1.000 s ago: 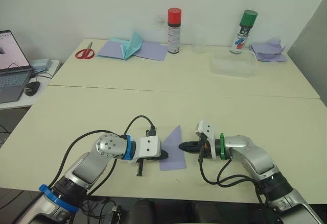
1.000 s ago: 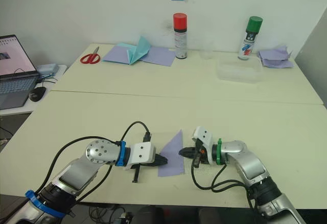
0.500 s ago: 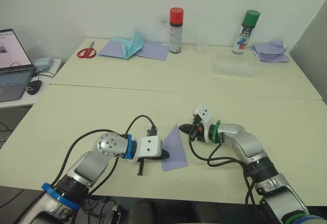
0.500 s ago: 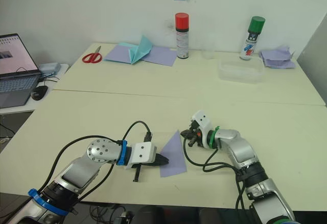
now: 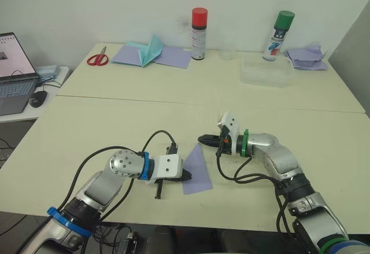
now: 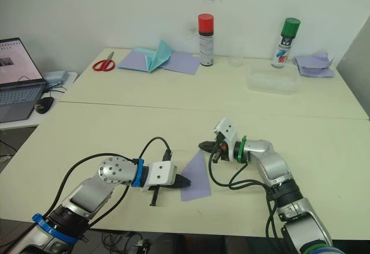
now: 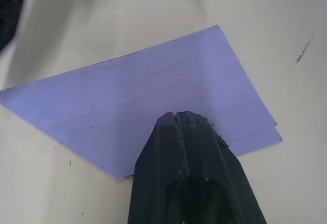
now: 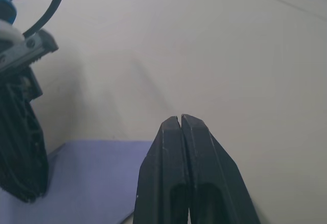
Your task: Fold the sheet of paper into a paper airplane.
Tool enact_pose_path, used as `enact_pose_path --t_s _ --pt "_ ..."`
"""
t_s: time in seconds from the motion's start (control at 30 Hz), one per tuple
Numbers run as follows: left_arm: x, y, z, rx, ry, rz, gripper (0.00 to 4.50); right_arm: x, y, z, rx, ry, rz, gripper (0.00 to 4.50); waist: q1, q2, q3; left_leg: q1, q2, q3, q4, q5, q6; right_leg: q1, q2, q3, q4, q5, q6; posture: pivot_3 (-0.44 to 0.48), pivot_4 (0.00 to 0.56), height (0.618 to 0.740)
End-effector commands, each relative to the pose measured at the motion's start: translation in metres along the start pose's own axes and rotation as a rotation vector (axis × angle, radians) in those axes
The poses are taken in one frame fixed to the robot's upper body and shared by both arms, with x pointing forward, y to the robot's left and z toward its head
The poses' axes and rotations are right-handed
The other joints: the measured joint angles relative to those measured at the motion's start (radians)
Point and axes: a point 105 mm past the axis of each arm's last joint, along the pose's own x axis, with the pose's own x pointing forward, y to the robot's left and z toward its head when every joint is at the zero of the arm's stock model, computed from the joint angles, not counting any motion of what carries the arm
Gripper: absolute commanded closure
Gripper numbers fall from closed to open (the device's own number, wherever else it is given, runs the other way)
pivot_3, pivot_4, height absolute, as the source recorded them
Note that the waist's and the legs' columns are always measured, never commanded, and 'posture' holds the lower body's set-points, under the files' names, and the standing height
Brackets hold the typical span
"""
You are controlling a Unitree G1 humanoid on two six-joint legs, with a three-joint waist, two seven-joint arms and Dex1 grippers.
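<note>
Pincer on the right (image 5: pixel 201 139), clenched and empty, has risen to the folded paper's (image 5: pixel 195 169) tip while the clenched left pincer (image 5: pixel 186 177) pins its edge, suggesting another crease.

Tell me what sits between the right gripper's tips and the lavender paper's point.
Nothing: in the left eye view the right gripper's tips are right at the tip of the sheet of paper.

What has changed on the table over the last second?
The right tool has swung from the paper's right edge, near its middle, away toward the paper's far tip, shut and holding nothing. The left tool stayed pressed on the paper's left edge, fingers shut, and the paper has not moved.
</note>
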Motion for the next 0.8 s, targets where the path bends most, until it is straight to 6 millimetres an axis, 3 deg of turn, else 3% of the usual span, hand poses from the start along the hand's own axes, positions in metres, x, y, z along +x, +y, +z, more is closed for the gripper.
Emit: enact_pose_path --t_s 0.03,0.2,0.5,0.8 --pt "0.003 -0.01 -0.035 -0.091 0.126 -0.026 4.5 -0.002 0.005 -0.018 -0.042 0.104 0.021 4.47 0.001 0.0 0.0 0.0 0.0 0.0 0.0 0.0 0.0 0.0 0.0 0.0 0.0 0.0 0.0 0.0 0.15 0.74" --pt "0.002 -0.01 -0.035 -0.092 0.127 -0.024 4.5 -0.014 0.021 -0.037 -0.044 0.166 0.088 4.47 0.001 0.0 -0.001 0.0 0.0 0.0 0.0 0.0 0.0 0.0 0.0 0.0 0.0 -0.001 0.001 0.0 0.15 0.74" --pt "0.003 -0.006 -0.037 -0.09 0.127 -0.02 4.5 -0.047 0.077 -0.064 0.02 0.275 0.312 4.47 0.002 0.0 -0.003 0.001 0.0 -0.001 0.0 0.0 0.0 0.001 0.0 0.0 -0.001 -0.002 0.002 0.0 0.15 0.74" --pt "0.003 -0.006 -0.038 -0.09 0.125 -0.021 4.5 -0.06 0.094 -0.059 0.07 0.279 0.375 4.47 0.002 0.0 -0.004 0.001 0.0 -0.001 -0.001 0.0 0.0 0.001 0.0 0.0 -0.001 -0.003 0.002 0.0 0.15 0.74"
